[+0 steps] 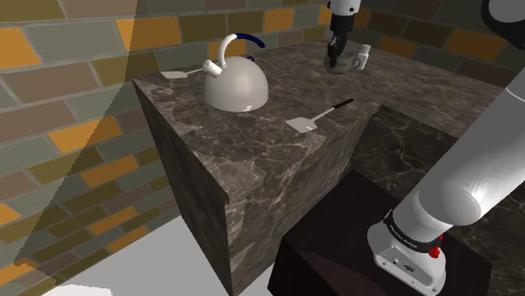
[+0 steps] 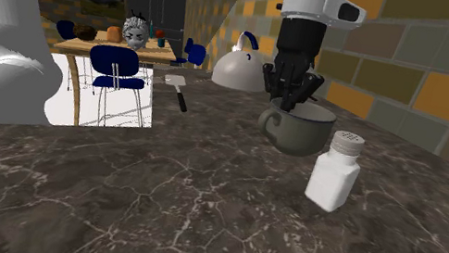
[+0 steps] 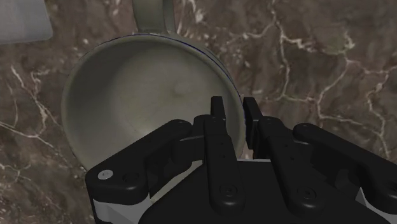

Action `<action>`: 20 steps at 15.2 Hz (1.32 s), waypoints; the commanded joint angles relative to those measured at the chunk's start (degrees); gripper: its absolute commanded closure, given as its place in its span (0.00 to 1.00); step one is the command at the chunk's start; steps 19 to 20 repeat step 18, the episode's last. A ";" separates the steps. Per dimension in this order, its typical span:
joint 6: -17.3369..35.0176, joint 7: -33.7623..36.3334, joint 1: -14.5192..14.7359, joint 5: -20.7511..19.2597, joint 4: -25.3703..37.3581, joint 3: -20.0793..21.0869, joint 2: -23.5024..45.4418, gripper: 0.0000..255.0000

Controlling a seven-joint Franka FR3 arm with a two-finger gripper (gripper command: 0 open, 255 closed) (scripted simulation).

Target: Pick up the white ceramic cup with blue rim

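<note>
The cup (image 2: pixel 295 131) stands right of centre in the second exterior view on the table (image 2: pixel 152 212); rigid, glossy, breakable, fairly light; the hand (image 3: pixel 233 118) seems to pinch its wall about a quarter turn from the handle

the white arm reaches out, wrist vertical; the black gripper (image 2: pixel 288 101) points straight down, fingers (image 3: pixel 217 121) close together, pinching the wall of the cup (image 3: pixel 127 89).

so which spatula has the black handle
The spatula right of the kettle in the shoulder view; the other spatula, left of it, is all pale.
</note>
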 commanded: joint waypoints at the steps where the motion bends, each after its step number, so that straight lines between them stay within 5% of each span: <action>1: 0.05 -0.05 -0.03 0.01 -0.01 -0.03 0.05 1.00; 20: -11.97 -1.37 -0.16 0.63 13.66 -0.14 1.72 1.00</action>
